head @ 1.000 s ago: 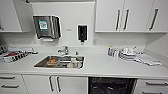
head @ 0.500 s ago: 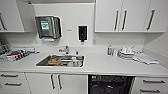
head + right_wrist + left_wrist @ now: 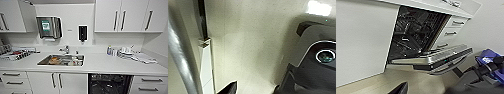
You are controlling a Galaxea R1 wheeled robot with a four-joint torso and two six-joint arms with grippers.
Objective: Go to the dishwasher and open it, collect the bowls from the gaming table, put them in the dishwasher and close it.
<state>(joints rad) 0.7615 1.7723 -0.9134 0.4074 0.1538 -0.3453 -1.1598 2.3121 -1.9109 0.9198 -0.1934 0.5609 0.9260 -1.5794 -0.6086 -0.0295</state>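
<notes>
The dishwasher (image 3: 108, 83) stands open under the white counter (image 3: 100, 65), right of the sink, showing a dark inside with wire racks. In the left wrist view its racks (image 3: 413, 32) are close, and its steel door (image 3: 441, 58) is folded down to about level. A dark part of my left gripper (image 3: 398, 89) shows just off the door's near corner, above the pale floor. A dark part of my right gripper (image 3: 229, 88) hangs over the floor beside a white cabinet edge (image 3: 205, 62). The bowls and the gaming table are out of view.
A steel sink (image 3: 61, 60) holds dishes. A dish rack (image 3: 15, 53) sits at the counter's left and bottles and cloths (image 3: 130, 53) at its right. White wall cabinets (image 3: 120, 16) hang above. My dark base (image 3: 318, 62) shows by the right arm, and a blue thing (image 3: 488, 61) beside the dishwasher door.
The whole head picture has shifted slightly, so the camera moved; a little more of the open dishwasher shows below the counter. Nothing on the counter has moved.
</notes>
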